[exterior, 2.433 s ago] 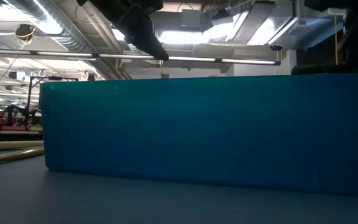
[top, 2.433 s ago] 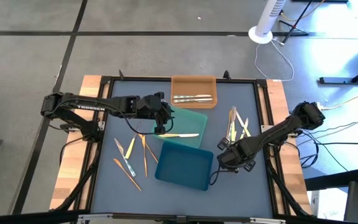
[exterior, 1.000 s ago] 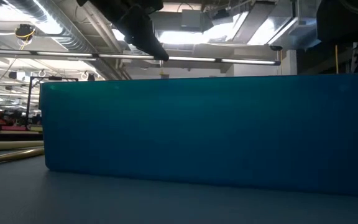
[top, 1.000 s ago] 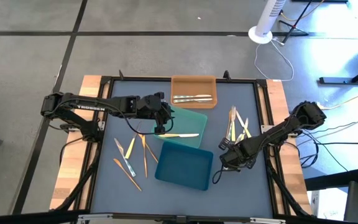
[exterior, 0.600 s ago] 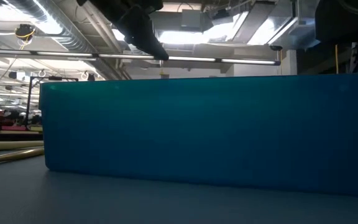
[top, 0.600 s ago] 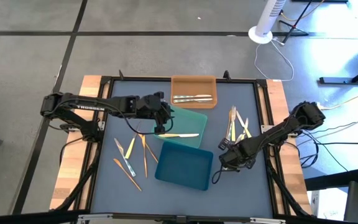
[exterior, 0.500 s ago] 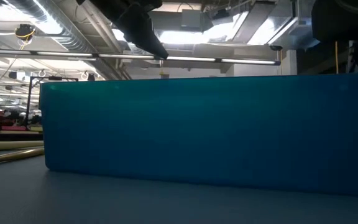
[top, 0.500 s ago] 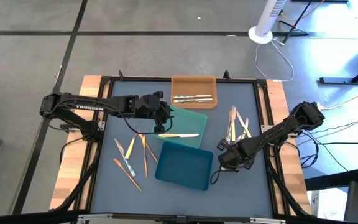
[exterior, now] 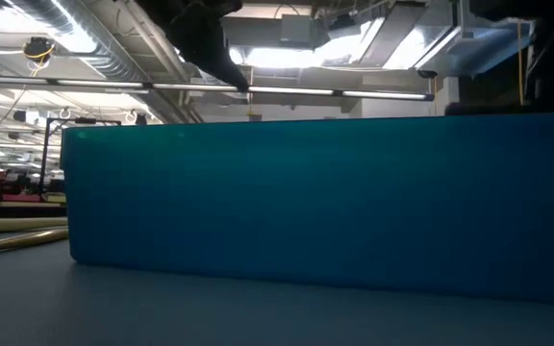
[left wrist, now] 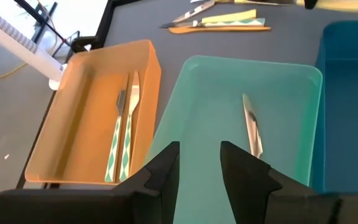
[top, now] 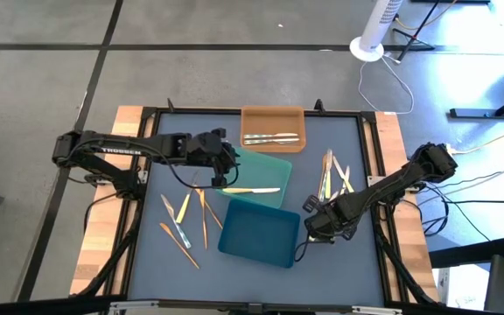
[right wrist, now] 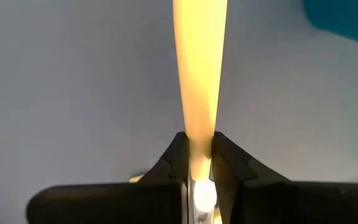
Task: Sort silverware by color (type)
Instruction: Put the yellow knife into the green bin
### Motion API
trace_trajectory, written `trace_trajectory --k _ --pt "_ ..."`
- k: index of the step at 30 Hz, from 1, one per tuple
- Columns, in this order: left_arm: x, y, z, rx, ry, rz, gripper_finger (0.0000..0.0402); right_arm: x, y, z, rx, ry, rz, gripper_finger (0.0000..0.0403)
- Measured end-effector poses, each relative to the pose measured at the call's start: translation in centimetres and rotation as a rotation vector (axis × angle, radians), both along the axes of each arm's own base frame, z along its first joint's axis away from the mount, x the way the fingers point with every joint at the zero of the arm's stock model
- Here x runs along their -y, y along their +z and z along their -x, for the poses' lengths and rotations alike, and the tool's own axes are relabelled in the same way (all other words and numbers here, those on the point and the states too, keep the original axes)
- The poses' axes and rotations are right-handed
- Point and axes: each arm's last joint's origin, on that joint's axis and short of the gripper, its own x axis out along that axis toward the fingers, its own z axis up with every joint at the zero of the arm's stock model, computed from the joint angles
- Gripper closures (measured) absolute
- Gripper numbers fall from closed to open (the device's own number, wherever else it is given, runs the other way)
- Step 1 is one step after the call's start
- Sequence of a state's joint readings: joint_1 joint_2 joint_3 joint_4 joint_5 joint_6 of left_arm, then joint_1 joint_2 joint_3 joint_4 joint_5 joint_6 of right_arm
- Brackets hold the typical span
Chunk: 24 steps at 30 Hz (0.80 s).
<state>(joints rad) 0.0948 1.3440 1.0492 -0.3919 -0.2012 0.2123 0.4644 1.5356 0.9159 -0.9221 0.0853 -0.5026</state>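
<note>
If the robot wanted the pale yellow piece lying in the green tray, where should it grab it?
Probably mid-handle, from straight above. The pale yellow utensil lies flat on the floor of the teal-green tray, clear of the walls, so fingers could straddle its slim width there. The open left gripper hangs nearest.

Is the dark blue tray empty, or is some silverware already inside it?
Empty. From above, the dark blue tray shows only its bare floor, while the teal tray holds one pale yellow utensil.

Orange tray [top: 272, 115], teal-green tray [top: 265, 169], dark blue tray [top: 259, 234] on a grey table [top: 348, 140].
</note>
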Motion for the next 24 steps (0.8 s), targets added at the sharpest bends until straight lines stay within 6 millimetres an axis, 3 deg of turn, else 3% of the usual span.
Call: trace_trajectory --k 17,24 --pt "0.2 0.7 2.3 -0.085 0.000 0.009 0.0292 -1.2 5.7 -2.5 0.125 -0.086 -0.057 0.0373" --pt "0.3 0.5 3.3 -0.152 0.024 0.043 0.0292 0.4 8.4 -4.3 0.215 -0.180 -0.081 0.0373"
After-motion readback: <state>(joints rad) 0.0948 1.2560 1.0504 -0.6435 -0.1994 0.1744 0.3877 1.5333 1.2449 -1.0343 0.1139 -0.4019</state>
